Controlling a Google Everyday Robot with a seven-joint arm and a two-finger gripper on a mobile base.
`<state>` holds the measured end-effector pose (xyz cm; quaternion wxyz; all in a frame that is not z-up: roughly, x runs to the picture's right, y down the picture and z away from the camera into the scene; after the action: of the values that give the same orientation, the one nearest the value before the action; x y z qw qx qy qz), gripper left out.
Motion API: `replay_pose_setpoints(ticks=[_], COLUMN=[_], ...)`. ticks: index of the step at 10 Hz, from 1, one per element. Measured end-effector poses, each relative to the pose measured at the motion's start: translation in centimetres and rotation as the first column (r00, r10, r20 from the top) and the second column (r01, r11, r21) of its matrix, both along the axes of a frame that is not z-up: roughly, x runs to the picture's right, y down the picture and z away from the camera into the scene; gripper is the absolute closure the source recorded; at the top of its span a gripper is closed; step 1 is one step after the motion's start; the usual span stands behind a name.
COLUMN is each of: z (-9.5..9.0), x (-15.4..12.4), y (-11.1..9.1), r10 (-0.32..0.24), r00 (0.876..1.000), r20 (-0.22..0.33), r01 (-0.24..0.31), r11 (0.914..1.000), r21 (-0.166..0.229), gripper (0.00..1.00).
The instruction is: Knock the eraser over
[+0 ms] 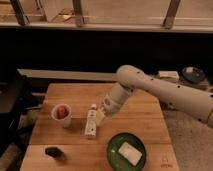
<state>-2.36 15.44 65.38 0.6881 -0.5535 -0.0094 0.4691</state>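
The eraser (91, 122) appears to be the slim white block with a light top end, near the middle of the wooden table (140, 122). I cannot tell whether it stands upright or lies flat. My gripper (101, 114) is at the end of the white arm (150, 87) that reaches in from the right. It sits right beside the eraser's upper right side, touching it or nearly so.
A white cup (62, 114) with something red inside stands left of the eraser. A green plate (127, 149) holding a white sponge is at the front right. A small black object (53, 151) lies at the front left. Dark furniture stands off the table's left edge.
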Motion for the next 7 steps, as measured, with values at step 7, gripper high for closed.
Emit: replay_pose_setpoints(ticks=[7], z=[0.0], x=[-1.4], y=[0.7], r10=[-0.010], r00=[0.999], r20=[0.034], r01=[0.011], r11=[0.9999], r21=[-0.002], gripper=[1.00])
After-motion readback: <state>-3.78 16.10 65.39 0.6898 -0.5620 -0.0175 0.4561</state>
